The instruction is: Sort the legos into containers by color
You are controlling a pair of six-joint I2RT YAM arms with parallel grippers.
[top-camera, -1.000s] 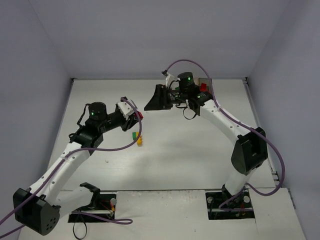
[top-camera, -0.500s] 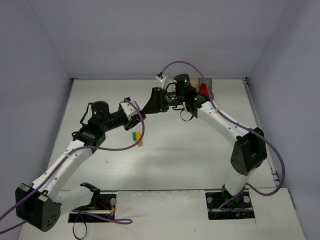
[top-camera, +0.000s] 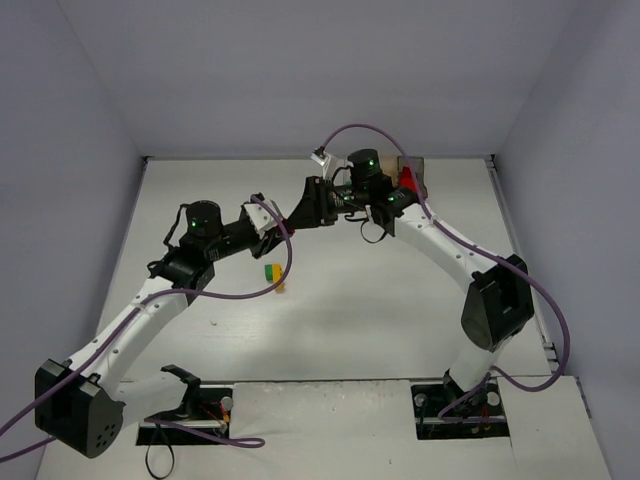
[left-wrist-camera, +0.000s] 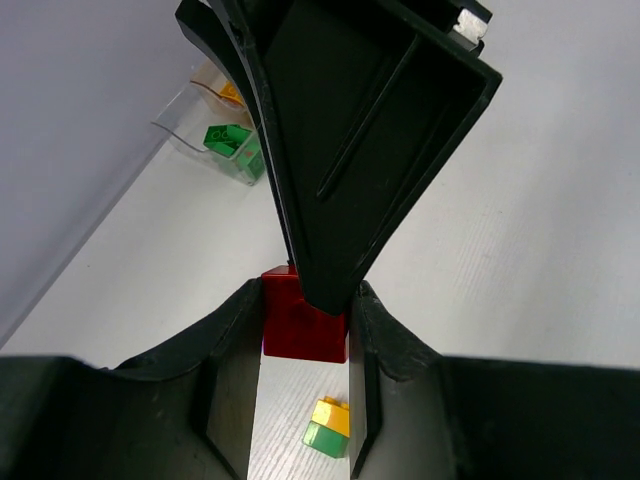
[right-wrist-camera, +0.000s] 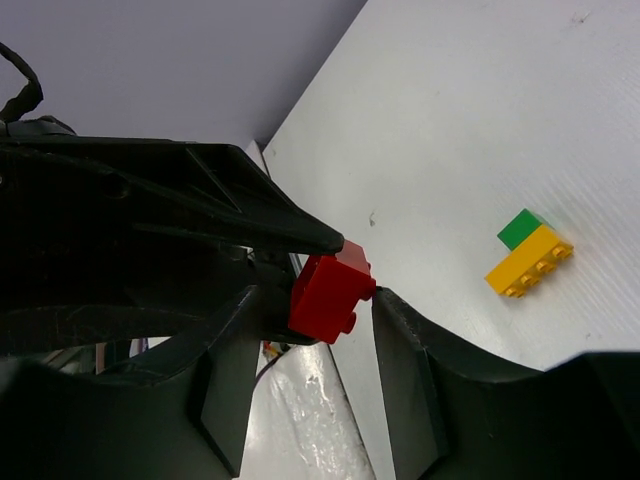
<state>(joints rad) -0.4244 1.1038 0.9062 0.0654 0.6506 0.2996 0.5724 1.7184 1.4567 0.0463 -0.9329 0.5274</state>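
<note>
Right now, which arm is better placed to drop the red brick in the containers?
Right. The right gripper straddles the red brick held by the left gripper, and the containers sit beside the right wrist.

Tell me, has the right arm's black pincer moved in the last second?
Yes. The right pincer shifted left, away from the orange-tinted plastic box and toward the small red plastic brick.

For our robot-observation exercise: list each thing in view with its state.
left gripper: shut on red brick
right gripper: open, straddling the red brick
yellow-green pair: joined, lying on table
clear container: holds green bricks
</note>
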